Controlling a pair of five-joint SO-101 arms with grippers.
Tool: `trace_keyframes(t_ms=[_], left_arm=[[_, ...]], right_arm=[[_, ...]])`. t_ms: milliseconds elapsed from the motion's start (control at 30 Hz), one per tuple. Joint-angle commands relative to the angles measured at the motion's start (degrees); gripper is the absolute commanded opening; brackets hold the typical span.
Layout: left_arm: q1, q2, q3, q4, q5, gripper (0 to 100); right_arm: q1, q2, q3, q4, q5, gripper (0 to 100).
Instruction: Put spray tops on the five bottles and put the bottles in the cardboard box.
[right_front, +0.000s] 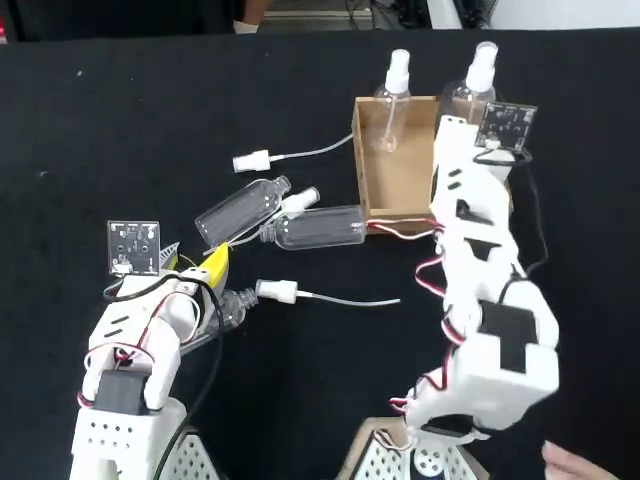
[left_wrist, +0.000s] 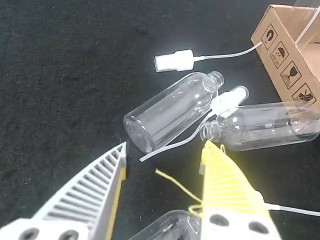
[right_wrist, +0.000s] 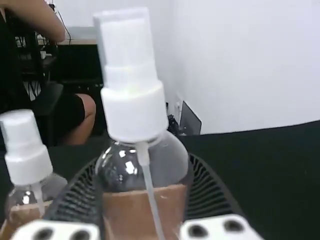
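The right end effector (right_wrist: 137, 175) has its black jaws closed around a capped bottle (right_wrist: 131, 100). This bottle is held upright in the air at the box (right_front: 404, 190), the cardboard showing through its clear body. Just beside the jaws stands a 2nd capped bottle (right_wrist: 22, 150), in the box.

The left end effector (left_wrist: 165, 146) is spread wide, with its white and yellow fingers well apart. An open bottle (left_wrist: 170, 225) lies between them near their base; whether they touch it cannot be told. Just ahead of the fingertips, 2 more uncapped bottles lie on the black desk (left_wrist: 60, 75). The slanted bottle (left_wrist: 170, 110) lies ahead of the gap, and the side bottle (left_wrist: 265, 125) has its mouth just past the yellow tip. A spray top (left_wrist: 227, 97) lies between their necks, its tube trailing back toward the fingertips. Beyond them lies a 2nd spray top (left_wrist: 174, 61), its tube reaching the box. A 3rd spray top (right_front: 278, 291) lies near the yellow finger, at the open bottle's mouth.
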Motion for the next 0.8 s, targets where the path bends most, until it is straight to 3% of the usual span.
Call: trace_keyframes(t_ms=[0, 300, 767], left_arm=[[-0.04, -0.62, -0.57, -1.14, -0.09, 23], [-0.04, -0.62, -0.57, -1.14, -0.09, 23], [-0.04, -0.62, -0.48, -1.14, -0.09, 23]], right_arm=[[-0.97, 3.12, -4.00, -7.82, 0.44, 1.2], [-4.48, 14.20, -5.49, -23.56, 0.44, 1.1], [-4.92, 22.99, -12.79, -23.82, 0.09, 1.1]])
